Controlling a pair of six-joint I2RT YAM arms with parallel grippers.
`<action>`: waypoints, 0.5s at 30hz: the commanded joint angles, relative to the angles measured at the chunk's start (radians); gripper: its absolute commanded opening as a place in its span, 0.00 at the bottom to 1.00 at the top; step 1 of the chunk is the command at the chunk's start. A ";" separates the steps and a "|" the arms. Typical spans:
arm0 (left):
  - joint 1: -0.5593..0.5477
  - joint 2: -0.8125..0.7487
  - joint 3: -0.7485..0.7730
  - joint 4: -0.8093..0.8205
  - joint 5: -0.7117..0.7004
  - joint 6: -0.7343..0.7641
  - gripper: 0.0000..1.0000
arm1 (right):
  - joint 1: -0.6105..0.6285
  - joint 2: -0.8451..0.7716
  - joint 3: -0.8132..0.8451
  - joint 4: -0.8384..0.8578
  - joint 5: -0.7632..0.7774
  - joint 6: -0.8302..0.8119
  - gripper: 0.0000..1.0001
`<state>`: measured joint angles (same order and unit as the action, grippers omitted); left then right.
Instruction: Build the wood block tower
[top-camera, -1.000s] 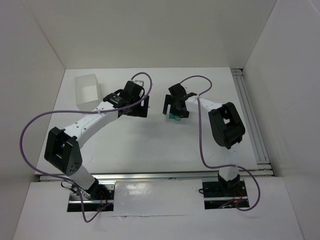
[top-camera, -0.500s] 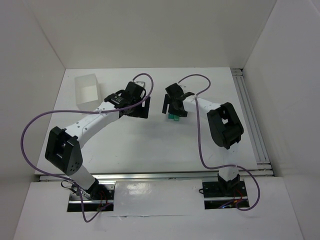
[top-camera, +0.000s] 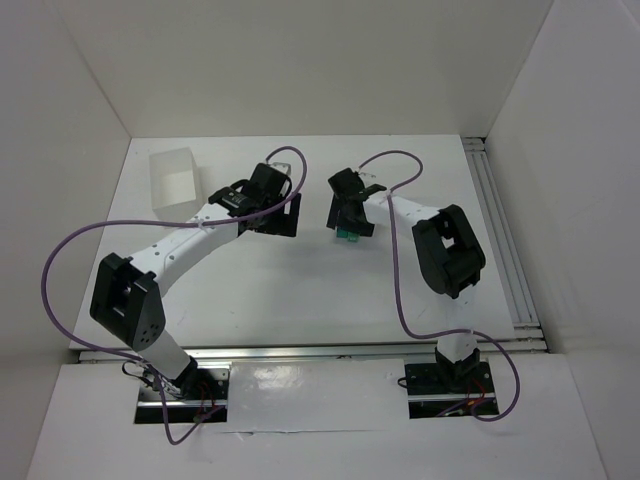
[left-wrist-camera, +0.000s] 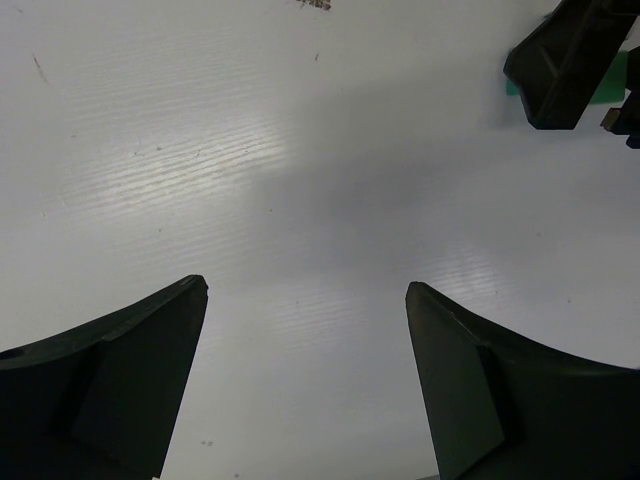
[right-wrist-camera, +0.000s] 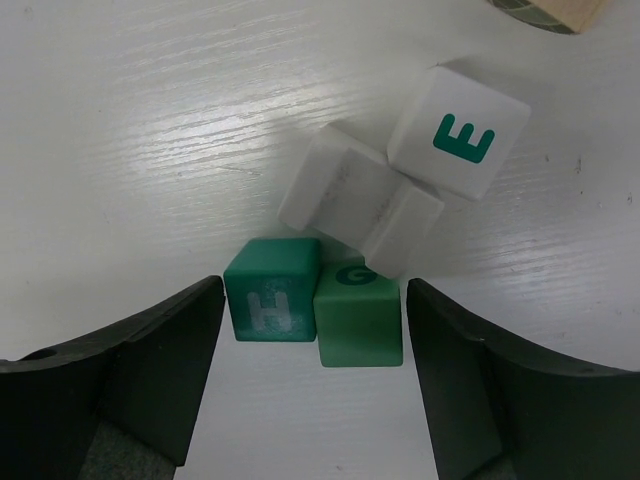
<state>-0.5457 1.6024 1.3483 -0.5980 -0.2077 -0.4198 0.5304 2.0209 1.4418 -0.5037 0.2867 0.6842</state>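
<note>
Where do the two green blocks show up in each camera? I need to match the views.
Top external: green blocks near the picture's centre, at the right gripper.
Left wrist: green slivers in the top right corner, behind a right gripper finger.
Right wrist: bottom centre, between the fingers.
Shared landmark: the right gripper.

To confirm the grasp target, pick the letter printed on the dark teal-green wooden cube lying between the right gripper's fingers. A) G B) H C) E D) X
B: in the right wrist view the dark teal-green wooden cube shows a white H. The G is on the lighter green block beside it, and the E is on a white cube farther off.
</note>
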 joint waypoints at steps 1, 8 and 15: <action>-0.003 0.002 0.022 0.017 0.016 0.013 0.94 | 0.011 0.013 0.025 -0.002 0.005 0.021 0.80; -0.013 0.002 0.022 0.007 0.025 0.013 0.94 | 0.029 0.013 0.035 -0.002 0.005 0.012 0.69; -0.004 -0.007 0.022 -0.023 -0.004 -0.022 0.94 | 0.071 -0.019 -0.006 -0.002 -0.015 -0.051 0.68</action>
<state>-0.5541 1.6024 1.3483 -0.6056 -0.1974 -0.4240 0.5724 2.0209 1.4418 -0.5018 0.2832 0.6636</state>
